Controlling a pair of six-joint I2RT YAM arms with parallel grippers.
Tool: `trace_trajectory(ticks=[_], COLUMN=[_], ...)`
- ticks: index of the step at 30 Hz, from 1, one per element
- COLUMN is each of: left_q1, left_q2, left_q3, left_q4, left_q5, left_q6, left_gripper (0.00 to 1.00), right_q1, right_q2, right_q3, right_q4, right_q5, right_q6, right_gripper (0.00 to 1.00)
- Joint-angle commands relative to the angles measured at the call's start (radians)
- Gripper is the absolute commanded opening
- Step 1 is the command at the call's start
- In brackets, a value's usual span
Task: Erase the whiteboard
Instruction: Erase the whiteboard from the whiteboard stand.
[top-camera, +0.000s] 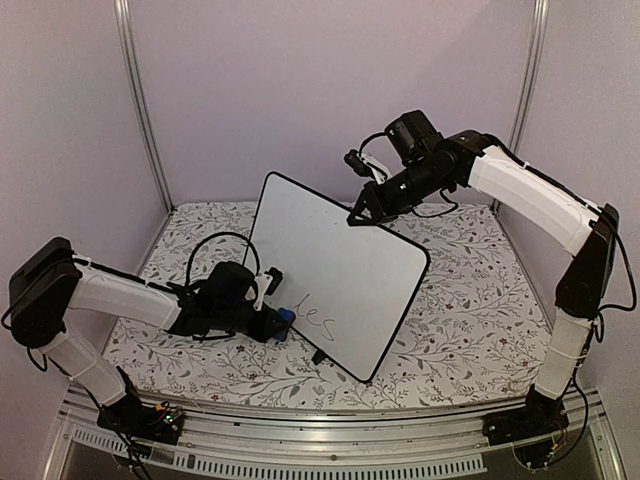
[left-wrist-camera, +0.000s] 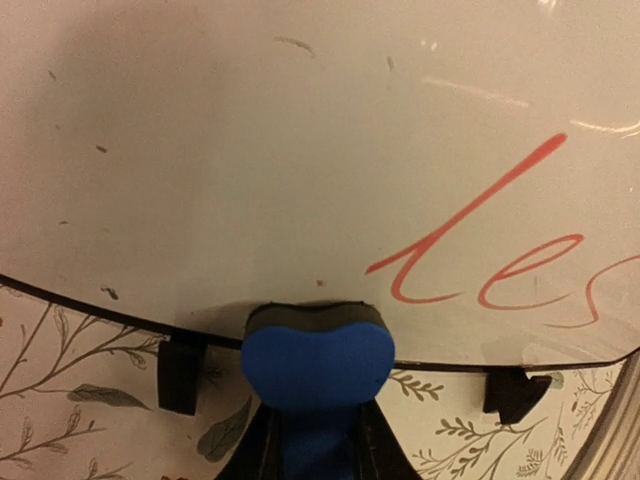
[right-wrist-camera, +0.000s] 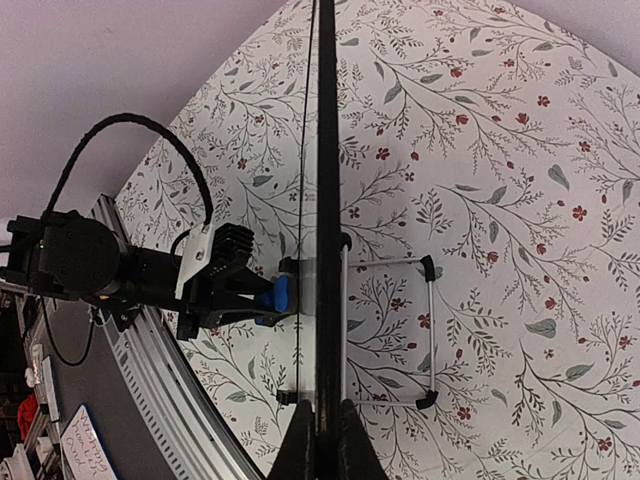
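Two grips: L claw (top-camera: 276, 321) on eraser (left-wrist-camera: 318, 366), R claw (top-camera: 361, 213) on whiteboard (top-camera: 345, 265) rim.

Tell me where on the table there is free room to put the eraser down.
Widest bare cloth: right of the board, out to the right arm's base. A smaller patch lies in the back left corner, between board and wall. Crowded: left of the board, with the left gripper, eraser and cable.

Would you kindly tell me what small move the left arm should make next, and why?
Probably slide the eraser toward the writing, slightly up the whiteboard: it sits against the board's lower edge, the letters beside it are unwiped, and the right fingers pinch the top rim, steadying it.
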Motion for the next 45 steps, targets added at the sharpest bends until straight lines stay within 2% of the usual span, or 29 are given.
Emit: trace_trajectory(ticks=[1,8,17,23,36,45], left_q1=[0.049,0.066,0.076,0.059,-0.066,-0.068], left_q2=[-0.011,-0.040,-0.028,-0.053,-0.051,-0.035], left_q3=[0.057,0.044,0.121,0.044,-0.114,-0.057], left_q4=[0.128,0.161,0.124,0.122,0.171,0.181], left_q5=[0.024,0.026,0.026,0.024,-0.020,-0.074], left_q6=[0.020,0.026,0.054,-0.004,-0.108,-0.078], left_gripper=[0.00,0.00,0.00,0.00,0.00,0.00], right_q1=[0.041,0.041,0.042,0.042,0.041,0.042], right_q2=[0.074,0.076,0.079,0.066,0.055,0.061], right_q3=[-0.031,-0.027,-0.026,-0.031,-0.031,-0.032], right_q4=[-0.123,-0.122,-0.123,-0.122,-0.125,-0.124], right_q5=[-0.025,-0.022,-0.024,-0.023,-0.021,-0.014], right_q6=[-0.089,-0.087,-0.087,-0.084,-0.080,-0.081], right_gripper=[0.00,0.00,0.00,0.00,0.00,0.00])
